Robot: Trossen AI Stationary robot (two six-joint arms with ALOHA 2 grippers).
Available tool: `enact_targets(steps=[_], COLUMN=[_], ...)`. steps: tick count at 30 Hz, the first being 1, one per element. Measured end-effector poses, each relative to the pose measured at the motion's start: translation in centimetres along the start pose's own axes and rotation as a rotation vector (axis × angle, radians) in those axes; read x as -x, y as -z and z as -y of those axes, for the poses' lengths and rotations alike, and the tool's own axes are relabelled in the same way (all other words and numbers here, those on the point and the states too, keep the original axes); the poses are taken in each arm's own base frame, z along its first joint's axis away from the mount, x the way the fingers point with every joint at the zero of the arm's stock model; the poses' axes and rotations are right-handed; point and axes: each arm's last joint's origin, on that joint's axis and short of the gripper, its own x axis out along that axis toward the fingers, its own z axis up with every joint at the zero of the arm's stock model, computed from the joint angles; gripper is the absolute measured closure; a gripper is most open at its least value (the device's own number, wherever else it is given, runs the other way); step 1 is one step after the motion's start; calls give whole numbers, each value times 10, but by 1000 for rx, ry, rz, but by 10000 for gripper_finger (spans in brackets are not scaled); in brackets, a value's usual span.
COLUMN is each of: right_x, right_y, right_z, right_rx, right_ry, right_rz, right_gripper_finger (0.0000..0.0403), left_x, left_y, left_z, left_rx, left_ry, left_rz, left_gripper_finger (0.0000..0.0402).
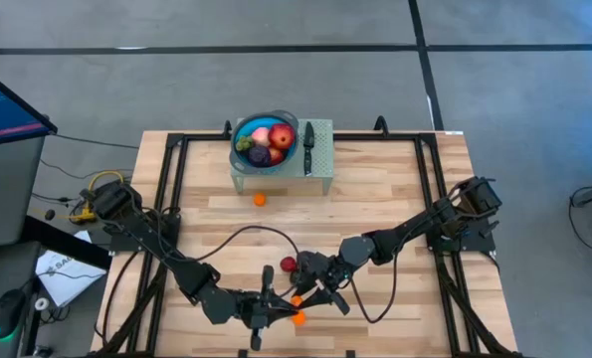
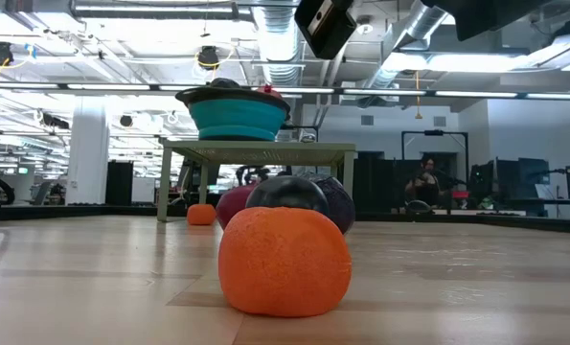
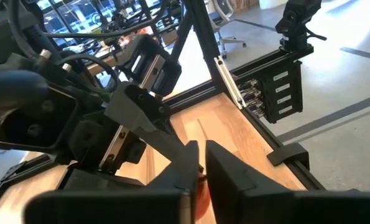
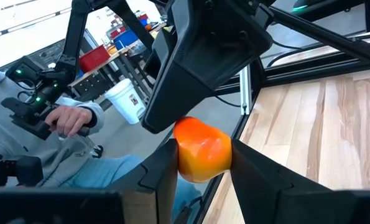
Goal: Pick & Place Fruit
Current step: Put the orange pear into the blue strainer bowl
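Note:
My right gripper [image 4: 201, 148] is shut on a small orange fruit [image 4: 200, 150], up above the table near its front edge [image 1: 297, 298]. My left gripper [image 3: 202, 152] is shut, and its tips stand at that same fruit. Another orange fruit [image 2: 285, 261] lies on the table right at the front [image 1: 298, 319]. Behind it lie dark purple fruits [image 2: 290, 195] and a red one [image 1: 289, 265]. A small orange fruit [image 1: 260, 199] lies before the green stand. The blue bowl [image 1: 244, 127] on the stand holds more fruit. My left gripper's shut fingertips [image 4: 166, 121] lie against the upper side of the orange fruit [image 4: 183, 127], coming from the side opposite my right gripper. Whether they pinch any of it, I cannot tell. My right gripper pinches the orange fruit's two sides [image 4: 225, 155] between its two fingers [image 4: 250, 165], which reach out level. The fruit is lifted clear of the table.
A black-handled knife [image 1: 308, 144] lies on the green stand [image 1: 320, 177] beside the bowl, at the table's far middle. A black cable [image 1: 246, 231] loops over the table's middle. Beyond the table a person's hand [image 4: 69, 121] holds a controller.

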Motion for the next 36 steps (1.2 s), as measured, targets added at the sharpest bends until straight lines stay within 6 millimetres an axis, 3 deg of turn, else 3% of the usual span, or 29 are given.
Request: enact_targets(steps=[7,16,22,27,32,36], right_x=[1,6,15,16,12,2], right_y=[-1,-4,13,28,30,34], right_z=[2,20,39,49,53,57], right_rx=[0,-29,-51,-10,21,37], right_ry=[6,-14,217,430,567,550], right_rz=[3,-69,-241,-248,-145,-28], right_gripper_finger=[251,119,93,97,101,101], left_x=[-1,0,17,47,65,74], left_y=[0,4,2,-19,-25,-19], left_z=[-1,0,-13,-60,-137,-202], left_rx=[48,132,244,347,440,426], left_ry=[-2,5,-9,-180,-382,-590], left_rz=[-2,-32,-157,-171,-173,-177], left_gripper_finger=[395,395,394,398,399,399])
